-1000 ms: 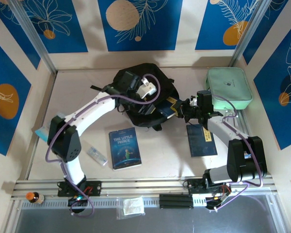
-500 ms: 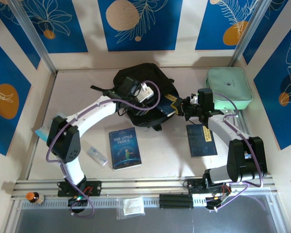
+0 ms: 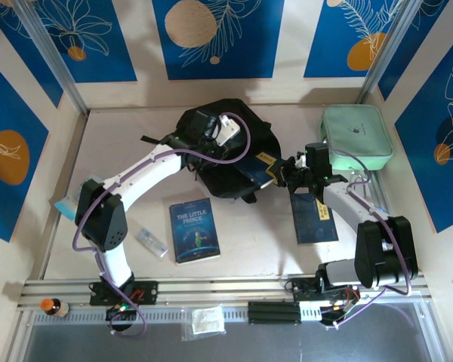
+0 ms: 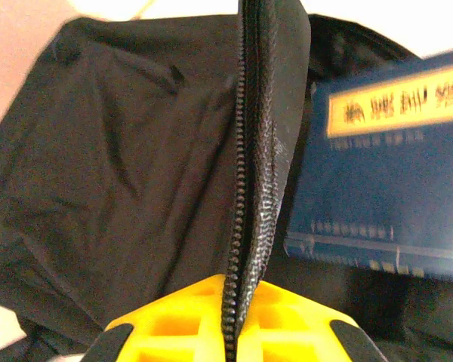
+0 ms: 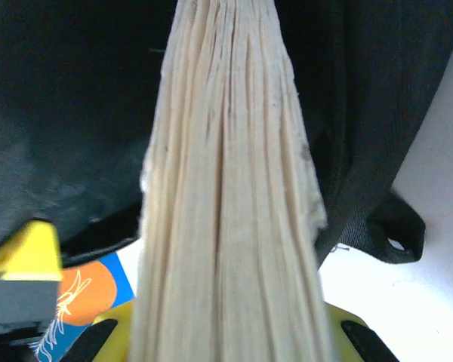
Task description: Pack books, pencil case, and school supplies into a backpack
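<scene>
The black backpack [image 3: 211, 170] lies at the back middle of the table. My left gripper [image 3: 228, 145] is shut on the backpack's zipper edge [image 4: 245, 188], which it holds up between its yellow fingers [image 4: 174, 320]. My right gripper [image 3: 279, 172] is shut on a dark-blue book [image 3: 258, 170] with a yellow label [image 4: 396, 105], whose far end sits at the backpack's opening. Its page edges [image 5: 226, 188] run between the right jaws. "The Little Prince" book [image 3: 195, 230] and another blue book [image 3: 313, 219] lie flat. The clear supplies box [image 3: 151, 241] and the mint-green pencil case [image 3: 356, 136] rest on the table.
A light-blue packet [image 3: 63, 204] lies by the left wall. A small orange-capped bottle [image 3: 51, 306] and a clear bag [image 3: 204, 320] sit on the front rail. Patterned walls close in the table on three sides.
My left gripper has shut on the backpack's zipper edge and raised it slightly. My right gripper has nudged the book a little towards the near side and stays shut.
</scene>
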Available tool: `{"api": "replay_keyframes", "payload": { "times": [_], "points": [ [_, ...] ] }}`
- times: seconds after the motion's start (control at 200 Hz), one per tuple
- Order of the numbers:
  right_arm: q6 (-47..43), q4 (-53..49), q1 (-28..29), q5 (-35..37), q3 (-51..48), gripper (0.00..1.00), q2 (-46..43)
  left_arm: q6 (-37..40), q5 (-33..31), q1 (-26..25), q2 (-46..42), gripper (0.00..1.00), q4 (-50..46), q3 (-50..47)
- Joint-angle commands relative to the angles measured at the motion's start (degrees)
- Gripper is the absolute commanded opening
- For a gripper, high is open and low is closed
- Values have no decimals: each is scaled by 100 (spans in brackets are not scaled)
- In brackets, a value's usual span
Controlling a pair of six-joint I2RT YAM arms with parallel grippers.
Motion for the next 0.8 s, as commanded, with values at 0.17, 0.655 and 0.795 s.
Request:
{"api": "replay_keyframes", "payload": {
  "times": [0.17, 0.655, 0.795],
  "points": [
    [-25, 306, 279, 17, 296, 0, 385, -348, -105, -27, -696, 0, 2330, -246],
    [523, 1697, 367, 117, 203, 0, 396, -457, 376, -30, -873, 0, 3025, -899],
    [690, 1918, 448, -60, 499, 0, 864, -568, 477, -31, -859, 0, 3106, -919]
  ]
}}
